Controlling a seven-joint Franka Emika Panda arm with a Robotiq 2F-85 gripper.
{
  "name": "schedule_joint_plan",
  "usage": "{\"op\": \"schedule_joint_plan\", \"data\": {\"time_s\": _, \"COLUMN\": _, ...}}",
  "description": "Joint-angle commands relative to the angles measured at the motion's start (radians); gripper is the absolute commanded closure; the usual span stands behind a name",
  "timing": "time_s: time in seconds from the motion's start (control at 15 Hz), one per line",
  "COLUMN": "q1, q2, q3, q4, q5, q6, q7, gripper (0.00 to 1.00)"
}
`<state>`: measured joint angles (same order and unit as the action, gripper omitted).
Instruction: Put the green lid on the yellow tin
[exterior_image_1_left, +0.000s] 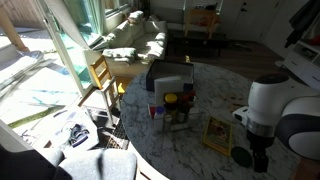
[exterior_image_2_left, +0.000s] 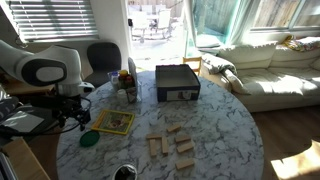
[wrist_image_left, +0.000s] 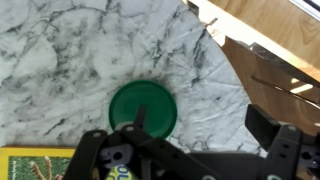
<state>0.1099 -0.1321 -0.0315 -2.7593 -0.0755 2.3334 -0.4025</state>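
Plainly seen in our wrist view, the green lid (wrist_image_left: 143, 108) lay flat on the white marble table (wrist_image_left: 60, 50), close to the tabletop's curved rim. The corner of a yellow-green card (wrist_image_left: 35, 165) lay just beside it. The gripper (wrist_image_left: 198, 122) hung over the disc with its jaws spread wide. One finger (wrist_image_left: 138, 122) reached across the lid's near edge and its mate stood well off to the side above bare marble. Neither touched the lid. In both exterior views the lid showed as a dark disc under the white arm (exterior_image_2_left: 45, 68), between the card and the table's edge. Farther in, a dark open box stood near the table's far edge, with a cluster of small bottles (exterior_image_2_left: 127, 85) near it and loose wooden blocks (exterior_image_2_left: 170, 150) scattered toward the other side. A small round object (exterior_image_2_left: 125, 173) sat at the table's rim, too dim for us to identify. Beyond the table, a pale sofa (exterior_image_2_left: 265, 70) caught the sunlight.
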Motion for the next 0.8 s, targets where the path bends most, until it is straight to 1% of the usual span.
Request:
{"op": "schedule_joint_plan", "data": {"time_s": 0.0, "q1": -0.019, "q2": 0.039, "q3": 0.024, "q4": 0.002, "q5": -0.004, "q6": 0.036, "q7": -0.002, "gripper": 0.0}}
{"op": "schedule_joint_plan", "data": {"time_s": 0.13, "q1": -0.022, "q2": 0.101, "q3": 0.033, "q4": 0.009, "q5": -0.014, "q6": 0.08, "q7": -0.001, "gripper": 0.0}}
{"op": "schedule_joint_plan", "data": {"time_s": 0.27, "q1": -0.024, "q2": 0.123, "q3": 0.035, "q4": 0.018, "q5": -0.018, "q6": 0.084, "q7": -0.001, "gripper": 0.0}}
{"op": "schedule_joint_plan", "data": {"time_s": 0.33, "q1": -0.031, "q2": 0.137, "q3": 0.028, "q4": 0.017, "q5": -0.026, "q6": 0.12, "q7": 0.0, "gripper": 0.0}}
{"op": "schedule_joint_plan", "data": {"time_s": 0.47, "q1": -0.057, "q2": 0.162, "q3": 0.01, "q4": 0.006, "q5": -0.062, "q6": 0.234, "q7": 0.016, "gripper": 0.0}}
{"op": "schedule_joint_plan", "data": {"time_s": 0.67, "q1": -0.098, "q2": 0.201, "q3": -0.006, "q4": 0.015, "q5": -0.055, "q6": 0.38, "q7": -0.009, "gripper": 0.0}}
{"op": "schedule_joint_plan", "data": {"time_s": 0.73, "q1": -0.109, "q2": 0.213, "q3": -0.008, "q4": 0.015, "q5": -0.059, "q6": 0.409, "q7": -0.013, "gripper": 0.0}}
